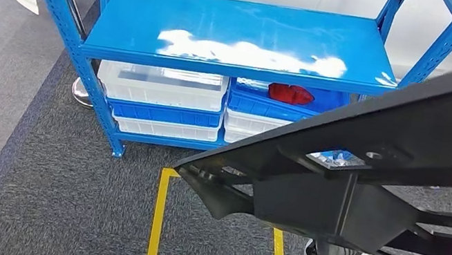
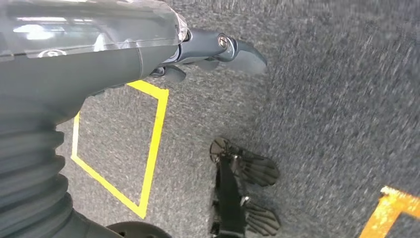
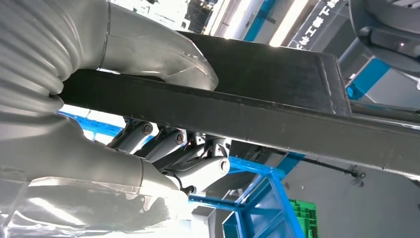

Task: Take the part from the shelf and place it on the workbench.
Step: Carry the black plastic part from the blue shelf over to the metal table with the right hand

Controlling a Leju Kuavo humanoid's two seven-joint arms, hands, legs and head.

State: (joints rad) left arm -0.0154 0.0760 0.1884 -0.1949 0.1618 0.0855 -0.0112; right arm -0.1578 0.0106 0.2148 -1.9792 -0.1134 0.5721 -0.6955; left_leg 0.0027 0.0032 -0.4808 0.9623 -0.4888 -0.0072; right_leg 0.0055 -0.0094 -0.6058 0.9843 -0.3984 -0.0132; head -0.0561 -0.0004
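The right hand [image 3: 163, 144] grips the large flat black plastic part [image 1: 418, 133], thumb over one face and fingers curled under the other; in the head view the part hides that hand and runs off the frame's right edge. The part is held in the air, in front of the blue metal shelf [image 1: 240, 32] with its white and blue bins [image 1: 160, 84]. The left hand [image 2: 208, 54] hangs over grey carpet [image 2: 322, 99] beside yellow floor tape [image 2: 153, 144], fingers loosely curled and holding nothing.
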